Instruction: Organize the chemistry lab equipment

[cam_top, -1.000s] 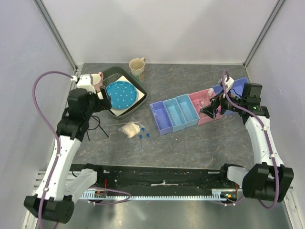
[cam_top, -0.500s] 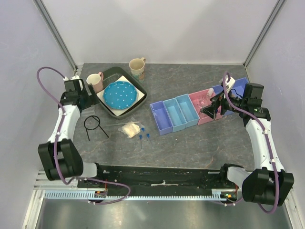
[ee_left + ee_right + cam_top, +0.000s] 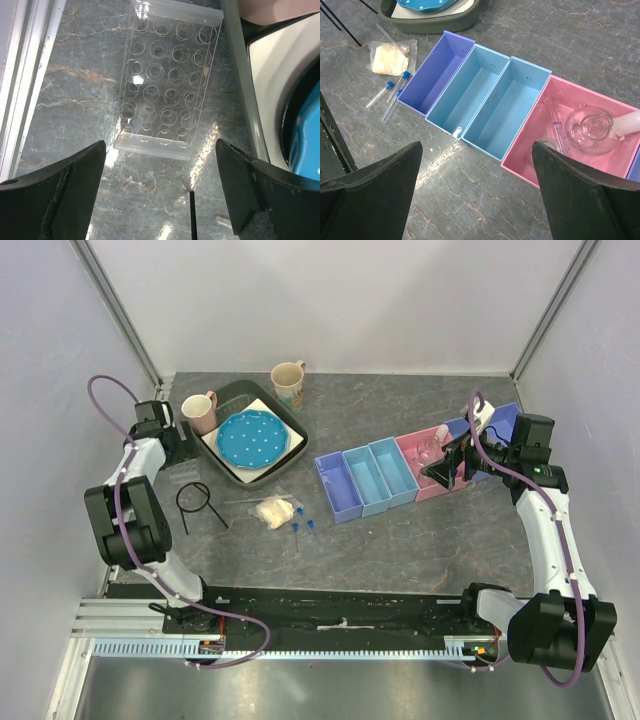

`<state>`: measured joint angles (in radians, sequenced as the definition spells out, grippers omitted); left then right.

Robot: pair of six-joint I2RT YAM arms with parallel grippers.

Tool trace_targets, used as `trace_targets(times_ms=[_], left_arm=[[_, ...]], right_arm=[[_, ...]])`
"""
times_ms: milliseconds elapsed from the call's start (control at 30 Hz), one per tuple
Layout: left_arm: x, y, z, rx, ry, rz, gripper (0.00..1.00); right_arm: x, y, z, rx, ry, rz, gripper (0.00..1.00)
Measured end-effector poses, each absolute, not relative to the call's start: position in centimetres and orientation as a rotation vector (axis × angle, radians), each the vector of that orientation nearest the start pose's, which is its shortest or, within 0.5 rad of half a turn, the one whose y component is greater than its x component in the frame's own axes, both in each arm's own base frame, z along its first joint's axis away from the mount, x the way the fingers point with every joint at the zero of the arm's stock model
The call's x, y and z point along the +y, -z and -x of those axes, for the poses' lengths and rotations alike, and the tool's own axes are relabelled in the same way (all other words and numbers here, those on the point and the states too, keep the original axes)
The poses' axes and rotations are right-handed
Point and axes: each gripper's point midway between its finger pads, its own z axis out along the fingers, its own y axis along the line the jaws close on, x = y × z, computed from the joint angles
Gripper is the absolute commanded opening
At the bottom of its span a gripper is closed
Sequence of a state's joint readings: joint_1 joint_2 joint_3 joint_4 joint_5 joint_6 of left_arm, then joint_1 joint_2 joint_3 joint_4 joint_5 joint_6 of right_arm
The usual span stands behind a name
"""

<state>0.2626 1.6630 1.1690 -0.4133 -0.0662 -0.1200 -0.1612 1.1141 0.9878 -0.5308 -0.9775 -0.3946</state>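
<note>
Over grey tabletop [image 3: 400, 540], left pincer [image 3: 160, 145] and right pincer [image 3: 477, 145] gape empty.

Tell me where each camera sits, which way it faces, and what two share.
Top external: above and behind the bases, looking down on the table; left arm and right arm show whole.
Left wrist: on left arm, looks down at a clear tube rack beside the tray; open left end effector at bottom.
Right wrist: on right arm, looks down over the row of bins and flask; open right end effector at bottom.
Shared: top and right wrist both show bins, blue-capped tubes, whitish bag.
</note>
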Motion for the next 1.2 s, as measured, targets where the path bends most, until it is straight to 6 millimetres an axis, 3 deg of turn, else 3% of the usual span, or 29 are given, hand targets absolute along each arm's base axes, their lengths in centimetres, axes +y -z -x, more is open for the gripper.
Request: trace_targets(times_ms=[200,400,1200], left_arm=[[11.3,-6.6,-39.8,2.503,-0.128,0.439,0.92],[11.2,-5.5,-40.6,2.535,-0.11,0.376,0.92],[11.8,-5.8,-41.8,2.527,-0.127,0.353,0.93]], right_arm=[[9.0,-23.4,-29.7,1.859,-0.724,0.721,0.98],[8.8,-22.7,-30.0,1.882,-0.732,0.71,0.98],[8.8,-22.4,-30.2,1.893,-0.74,0.705,0.98]])
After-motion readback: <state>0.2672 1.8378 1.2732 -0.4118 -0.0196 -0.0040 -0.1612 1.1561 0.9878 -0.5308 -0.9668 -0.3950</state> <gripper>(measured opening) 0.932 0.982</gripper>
